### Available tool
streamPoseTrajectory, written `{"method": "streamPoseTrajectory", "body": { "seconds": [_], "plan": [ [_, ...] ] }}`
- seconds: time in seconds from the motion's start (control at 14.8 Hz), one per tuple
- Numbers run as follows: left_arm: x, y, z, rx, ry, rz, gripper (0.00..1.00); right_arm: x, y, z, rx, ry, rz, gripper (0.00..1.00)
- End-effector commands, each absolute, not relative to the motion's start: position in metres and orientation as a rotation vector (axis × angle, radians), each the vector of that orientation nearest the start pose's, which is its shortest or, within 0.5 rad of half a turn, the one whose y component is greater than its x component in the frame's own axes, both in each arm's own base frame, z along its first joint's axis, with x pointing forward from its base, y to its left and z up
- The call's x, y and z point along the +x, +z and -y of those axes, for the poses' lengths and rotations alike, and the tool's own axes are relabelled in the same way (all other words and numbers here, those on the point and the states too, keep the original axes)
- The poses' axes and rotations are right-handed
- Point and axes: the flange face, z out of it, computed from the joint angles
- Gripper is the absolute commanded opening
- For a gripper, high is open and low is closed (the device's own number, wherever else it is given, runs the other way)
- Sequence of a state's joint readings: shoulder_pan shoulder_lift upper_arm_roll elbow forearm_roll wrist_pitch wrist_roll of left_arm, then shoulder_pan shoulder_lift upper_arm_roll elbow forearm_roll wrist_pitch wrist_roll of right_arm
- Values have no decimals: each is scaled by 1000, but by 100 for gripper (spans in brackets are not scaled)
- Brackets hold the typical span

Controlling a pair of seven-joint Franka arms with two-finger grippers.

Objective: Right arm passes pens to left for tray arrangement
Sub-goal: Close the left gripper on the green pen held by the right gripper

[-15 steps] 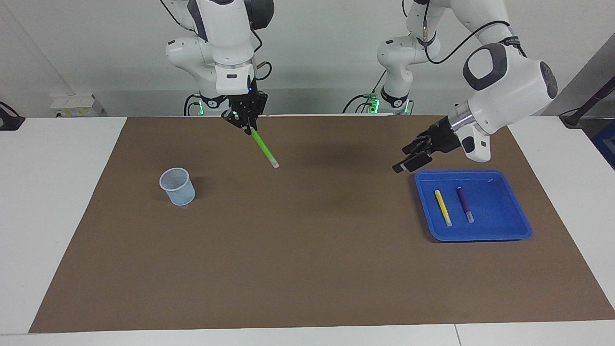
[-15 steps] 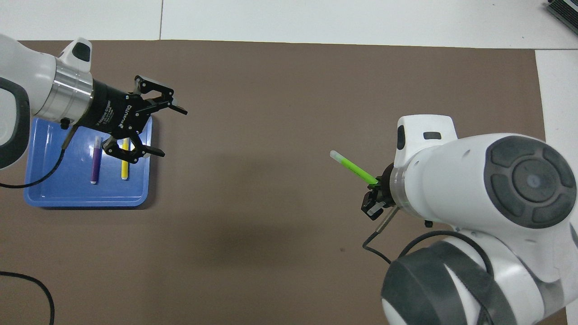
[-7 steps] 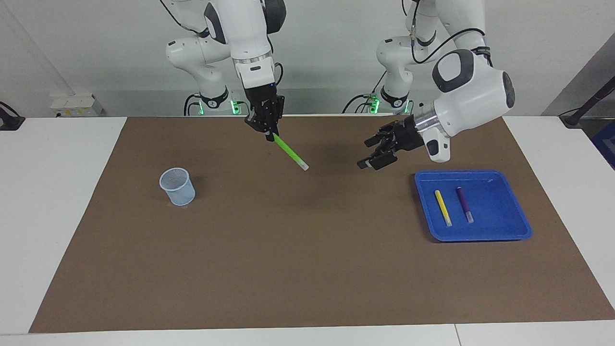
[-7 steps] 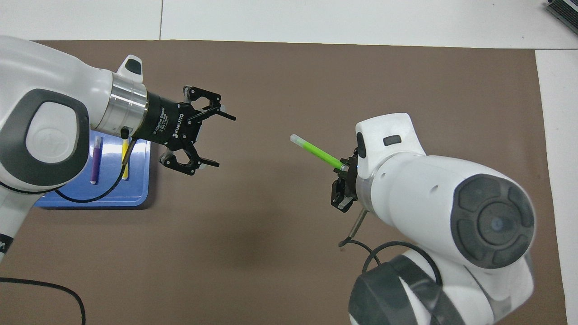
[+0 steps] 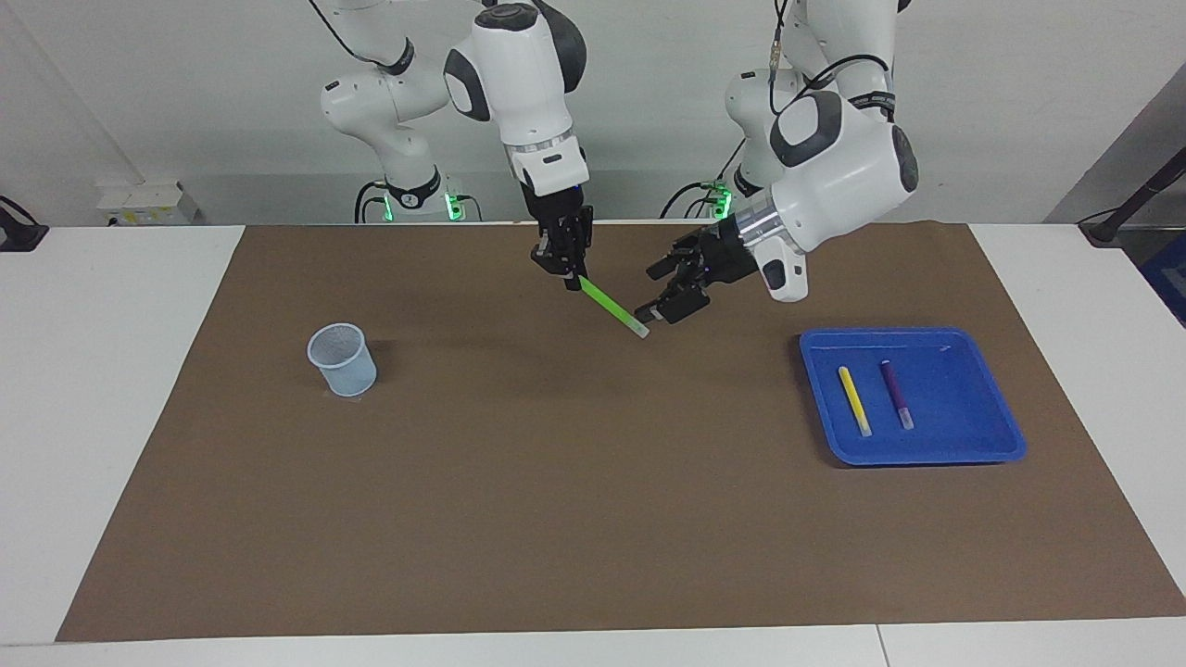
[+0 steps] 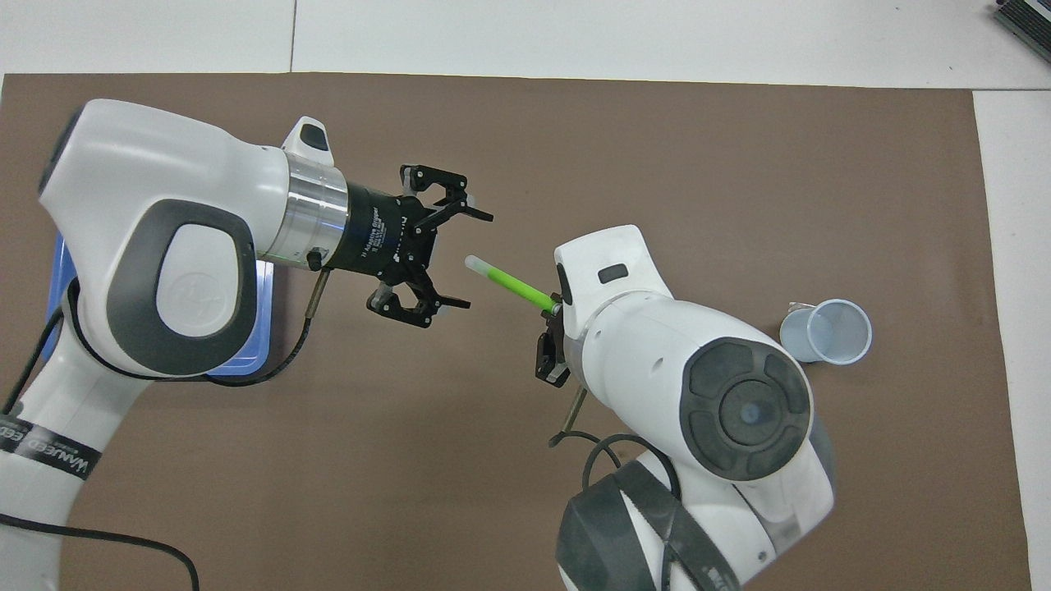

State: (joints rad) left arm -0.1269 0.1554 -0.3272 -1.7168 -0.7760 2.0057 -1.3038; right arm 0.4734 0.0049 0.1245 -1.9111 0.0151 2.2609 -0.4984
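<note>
My right tool pinches the green pen by its upper end over the middle of the bench, whitish tip slanting down toward my left tool, which hangs spread just beside that tip. The pen looks light, stiff and smooth, so I would take it on the bare green shaft, well clear of the tip, lest it pivot. The yellow pen and purple pen lie in the blue tray.
</note>
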Motion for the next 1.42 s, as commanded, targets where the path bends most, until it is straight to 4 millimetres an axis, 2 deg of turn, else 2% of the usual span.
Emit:
{"method": "streamPoseTrajectory", "body": {
  "seconds": [0.0,0.2,0.4,0.54,0.67,0.88,1.21,1.35],
  "plan": [
    [531,522,320,2152,-561,-1425,95,493,530,-339,-2607,-557,1607,0],
    [521,521,320,2251,-455,-1559,94,494,530,-339,-2605,-557,1611,0],
    [520,537,307,2213,-419,-1643,94,494,532,-340,-2604,-562,1611,0],
    [525,540,300,2173,-394,-1674,94,494,532,-340,-2604,-564,1610,0],
    [530,528,296,2092,-330,-1708,94,495,532,-339,-2604,-564,1610,0],
    [519,507,296,2029,-226,-1706,94,495,531,-339,-2604,-564,1610,0],
    [519,509,303,1997,-198,-1690,94,496,531,-339,-2606,-566,1604,0],
    [513,508,314,1995,-206,-1688,94,496,531,-339,-2606,-566,1604,0]
  ]
}}
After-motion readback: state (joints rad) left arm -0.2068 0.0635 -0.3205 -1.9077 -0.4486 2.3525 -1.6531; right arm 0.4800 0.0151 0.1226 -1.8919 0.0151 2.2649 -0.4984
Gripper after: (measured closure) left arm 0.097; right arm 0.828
